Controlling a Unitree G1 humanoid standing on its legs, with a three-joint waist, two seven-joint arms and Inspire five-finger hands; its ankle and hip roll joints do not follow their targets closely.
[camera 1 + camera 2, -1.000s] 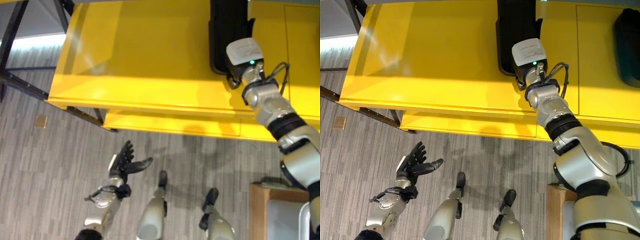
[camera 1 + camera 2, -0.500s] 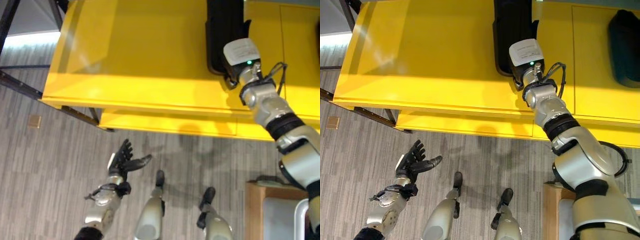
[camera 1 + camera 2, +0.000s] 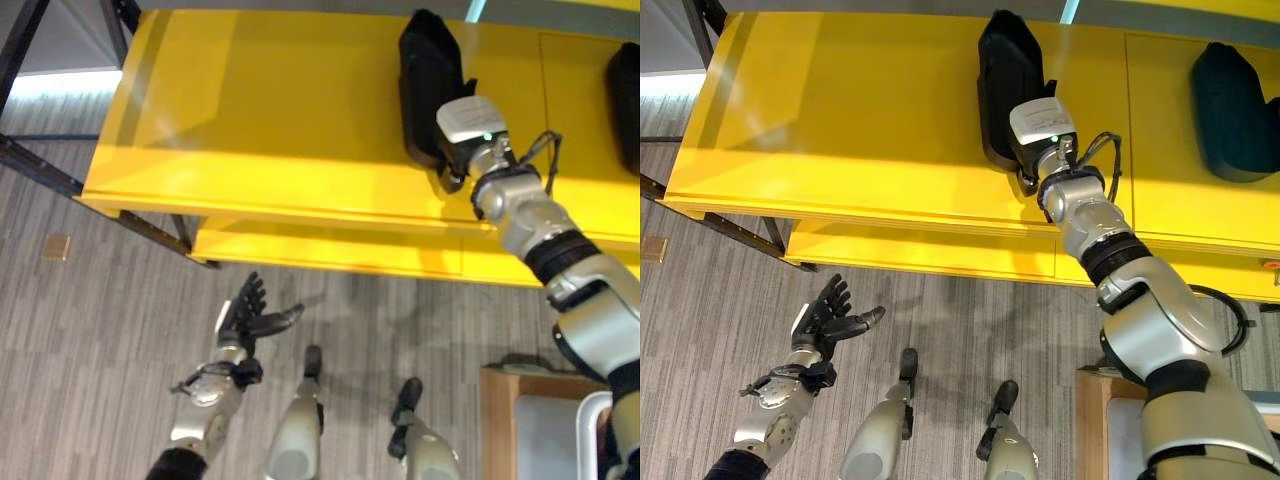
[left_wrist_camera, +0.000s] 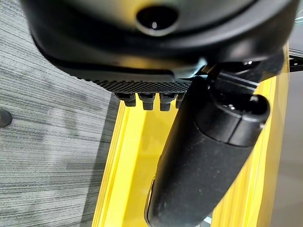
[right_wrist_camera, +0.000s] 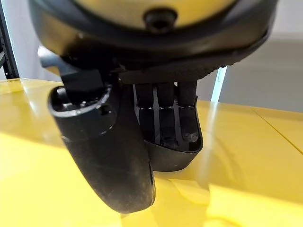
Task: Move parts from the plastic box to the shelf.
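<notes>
Silver-grey arms, dark hand (image 3: 245,318) each, white wrist block.

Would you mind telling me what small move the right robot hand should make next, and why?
Probably lower the part, then let go and draw back. The right robot hand has its fingers laid over the black part, which it still holds tilted just above the yellow shelf. The left robot hand hangs open.

bright overhead light, glare on shelf (image 3: 280,110)
</notes>
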